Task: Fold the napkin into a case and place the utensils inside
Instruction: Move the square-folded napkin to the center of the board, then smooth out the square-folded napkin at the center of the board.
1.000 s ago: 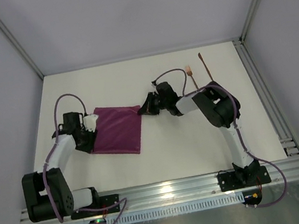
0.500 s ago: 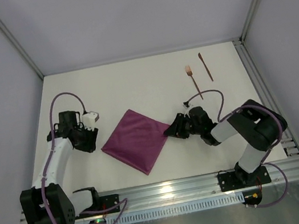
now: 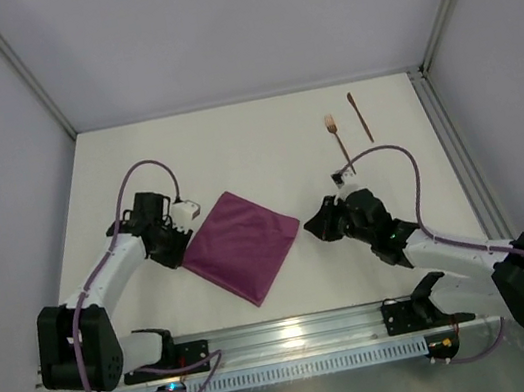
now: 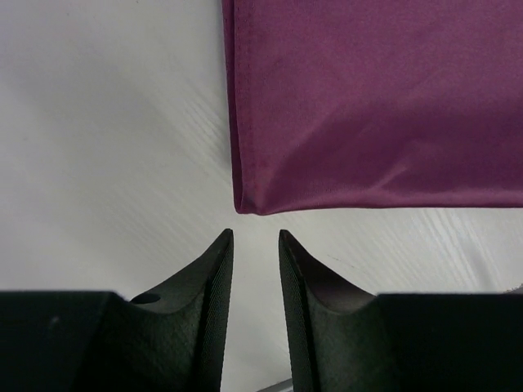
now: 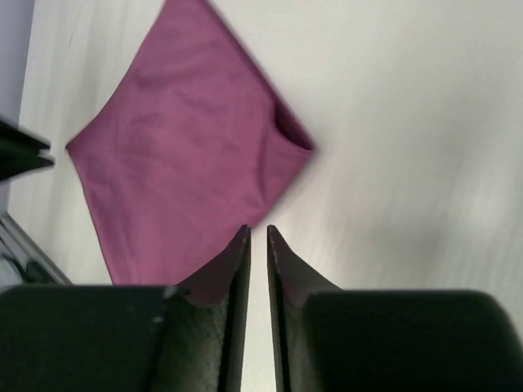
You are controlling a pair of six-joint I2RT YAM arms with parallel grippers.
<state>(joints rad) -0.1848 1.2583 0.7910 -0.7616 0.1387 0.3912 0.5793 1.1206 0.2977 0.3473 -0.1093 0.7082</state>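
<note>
The right hand (image 5: pixel 257 233) has dropped the soft purple square napkin (image 3: pixel 242 245) flat on the white bench (image 3: pixel 234 150); it and the left hand (image 4: pixel 255 238) are a little apart, empty, so folding comes next.

both arms (image 3: pixel 103 275) have white links, black joints, purple cables (image 3: pixel 143 165), ribbed black jaws.

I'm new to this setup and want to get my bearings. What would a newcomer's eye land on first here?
The magenta napkin lies flat like a diamond in the middle of the white table. The left gripper and right gripper sit close to its left and right corners, both empty. A copper fork and knife lie side by side at the far right.
</note>
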